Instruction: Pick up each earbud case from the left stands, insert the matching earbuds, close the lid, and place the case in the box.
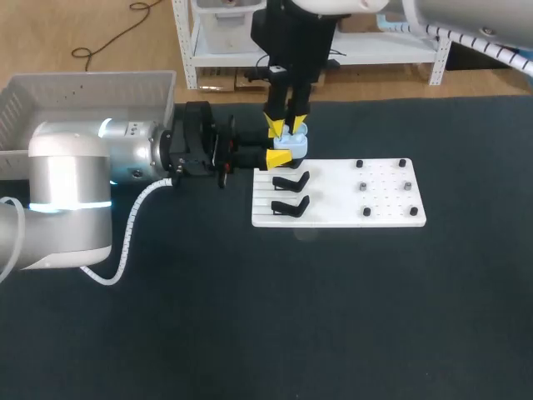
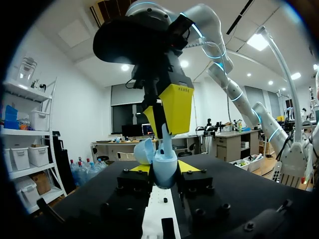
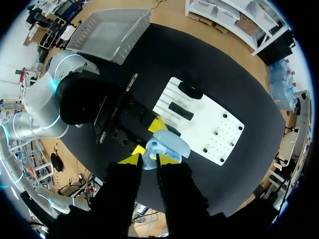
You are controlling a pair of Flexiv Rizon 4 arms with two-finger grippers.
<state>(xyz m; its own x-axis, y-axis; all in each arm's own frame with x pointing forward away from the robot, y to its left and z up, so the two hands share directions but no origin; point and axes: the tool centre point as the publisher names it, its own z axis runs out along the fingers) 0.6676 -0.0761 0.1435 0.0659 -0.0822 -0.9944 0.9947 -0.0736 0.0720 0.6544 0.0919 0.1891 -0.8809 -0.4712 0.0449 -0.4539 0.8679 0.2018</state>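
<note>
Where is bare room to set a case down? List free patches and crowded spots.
Free: the table strip in front of the white board; the table right of the board; the board's bare middle between the black stands and the pegs. Crowded: the board's far left corner, where left pincer and right pincer meet at the earbud case.

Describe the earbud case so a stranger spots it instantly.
Find the white board on the dark table. At its far left corner, the left gripper clamps a pale blue earbud case, lid open. The stands beside it are black.
</note>
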